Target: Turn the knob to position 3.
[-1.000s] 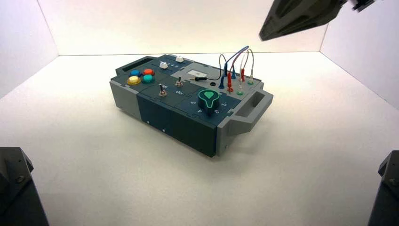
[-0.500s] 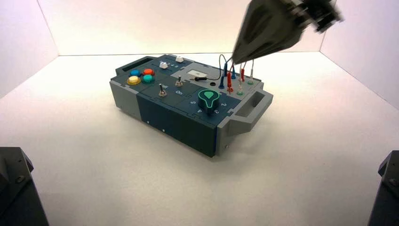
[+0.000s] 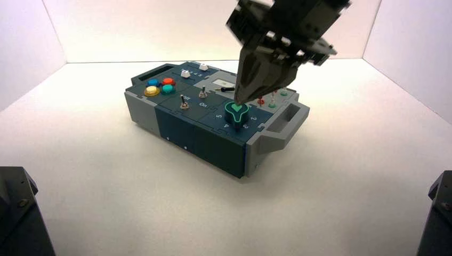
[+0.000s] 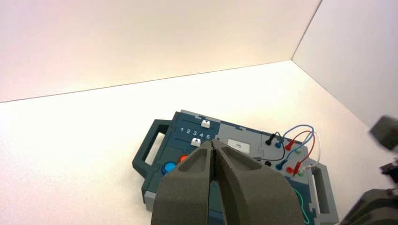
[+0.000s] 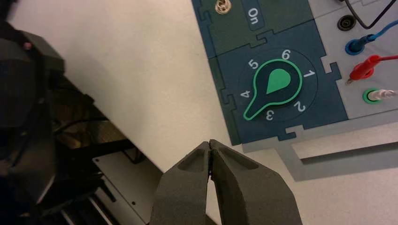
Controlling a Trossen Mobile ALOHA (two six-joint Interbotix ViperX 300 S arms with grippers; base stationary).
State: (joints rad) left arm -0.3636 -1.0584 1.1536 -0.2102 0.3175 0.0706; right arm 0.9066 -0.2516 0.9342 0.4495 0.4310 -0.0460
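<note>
The knob (image 5: 276, 86), black with a teal-green top, sits on the dark blue box (image 3: 202, 140) near its right end. In the right wrist view its pointed tip lies between the numerals 4 and 3 (image 5: 270, 115). My right gripper (image 3: 237, 101) hangs shut just above the knob (image 3: 235, 110), tips pointing down at its back edge, with nothing held. In its own view the right gripper (image 5: 210, 143) shows its tips pressed together. My left gripper (image 4: 214, 143) is shut and empty, held high in front of the box.
On the box are coloured push buttons (image 3: 160, 86), two metal toggle switches (image 3: 184, 101), white sliders (image 4: 205, 123) and plugged wires (image 5: 371, 65). A grey handle (image 3: 288, 117) sticks out at the right end. White walls ring the table.
My right arm has swung down from the upper right to just above the knob and now hides most of the wires. The knob and box have not moved.
</note>
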